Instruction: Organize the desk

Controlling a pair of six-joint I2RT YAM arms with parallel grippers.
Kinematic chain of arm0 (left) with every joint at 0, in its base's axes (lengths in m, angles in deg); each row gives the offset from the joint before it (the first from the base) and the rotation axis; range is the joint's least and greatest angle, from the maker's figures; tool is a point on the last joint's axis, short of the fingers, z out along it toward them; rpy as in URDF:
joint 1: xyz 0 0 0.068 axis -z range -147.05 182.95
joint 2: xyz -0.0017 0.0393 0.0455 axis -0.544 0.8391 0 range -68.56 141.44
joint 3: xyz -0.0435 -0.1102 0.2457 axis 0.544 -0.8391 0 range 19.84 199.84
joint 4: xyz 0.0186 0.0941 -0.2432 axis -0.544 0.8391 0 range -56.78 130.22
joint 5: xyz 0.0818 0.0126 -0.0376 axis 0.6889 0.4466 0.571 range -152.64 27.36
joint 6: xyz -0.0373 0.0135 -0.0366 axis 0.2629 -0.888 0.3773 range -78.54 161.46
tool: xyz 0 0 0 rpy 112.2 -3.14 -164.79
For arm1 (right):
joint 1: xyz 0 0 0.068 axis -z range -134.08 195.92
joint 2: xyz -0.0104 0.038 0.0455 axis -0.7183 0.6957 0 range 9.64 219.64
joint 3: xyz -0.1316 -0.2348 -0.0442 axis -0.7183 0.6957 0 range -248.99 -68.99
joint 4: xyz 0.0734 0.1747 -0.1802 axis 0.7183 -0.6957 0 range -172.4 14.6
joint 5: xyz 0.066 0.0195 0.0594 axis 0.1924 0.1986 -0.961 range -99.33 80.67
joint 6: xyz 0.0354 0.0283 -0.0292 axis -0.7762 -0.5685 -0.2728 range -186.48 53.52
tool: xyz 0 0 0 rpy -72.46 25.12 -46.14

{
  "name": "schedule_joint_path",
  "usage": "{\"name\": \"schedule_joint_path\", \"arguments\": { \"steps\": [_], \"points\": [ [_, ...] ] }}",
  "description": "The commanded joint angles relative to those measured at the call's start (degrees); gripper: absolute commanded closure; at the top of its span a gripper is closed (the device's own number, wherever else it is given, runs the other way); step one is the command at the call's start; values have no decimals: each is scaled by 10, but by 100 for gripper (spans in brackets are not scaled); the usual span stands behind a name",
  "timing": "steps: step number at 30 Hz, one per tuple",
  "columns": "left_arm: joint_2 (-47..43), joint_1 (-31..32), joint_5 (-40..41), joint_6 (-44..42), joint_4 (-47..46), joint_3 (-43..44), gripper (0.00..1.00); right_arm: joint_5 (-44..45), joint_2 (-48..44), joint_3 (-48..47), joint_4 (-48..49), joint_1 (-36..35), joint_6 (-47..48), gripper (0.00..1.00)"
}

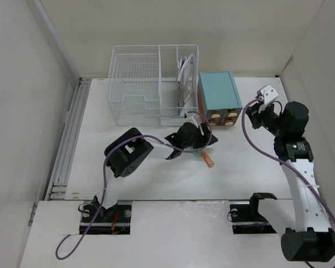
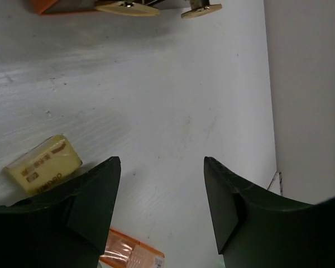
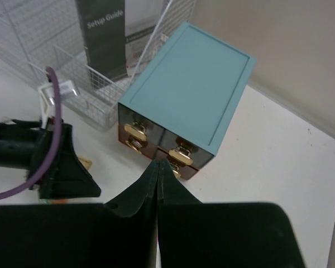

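Observation:
The white desk (image 1: 173,181) holds a small yellow eraser-like block (image 2: 42,164) and an orange wrapped item (image 1: 206,159), which also shows in the left wrist view (image 2: 131,254). My left gripper (image 1: 207,139) hangs low over the desk's middle, open and empty (image 2: 162,164), with the yellow block just left of its left finger and the orange item below that finger. My right gripper (image 1: 251,114) is shut and empty (image 3: 159,163). Its tip is high above the desk, to the right of the teal drawer box (image 1: 219,92).
A white wire basket (image 1: 135,84) stands at the back, with a grey "Setup Guide" booklet (image 3: 103,33) in its right compartment. The teal box (image 3: 192,84) stands beside it. A ribbed metal rail (image 1: 71,134) runs along the left edge. White walls bound the desk.

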State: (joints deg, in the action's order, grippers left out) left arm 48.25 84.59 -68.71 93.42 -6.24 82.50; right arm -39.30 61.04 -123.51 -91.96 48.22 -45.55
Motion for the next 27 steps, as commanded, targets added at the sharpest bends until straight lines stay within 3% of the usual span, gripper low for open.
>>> {"name": "schedule_joint_path", "arguments": {
  "steps": [1,10,27],
  "points": [
    [8,-4,-3,80,-58,26,42,-39,-26,-1,19,9,-42,100],
    [67,-10,37,139,-102,66,41,-75,-31,20,25,32,-61,100],
    [111,-15,206,255,-101,70,43,-135,-42,26,20,73,-77,100]
  ]
}}
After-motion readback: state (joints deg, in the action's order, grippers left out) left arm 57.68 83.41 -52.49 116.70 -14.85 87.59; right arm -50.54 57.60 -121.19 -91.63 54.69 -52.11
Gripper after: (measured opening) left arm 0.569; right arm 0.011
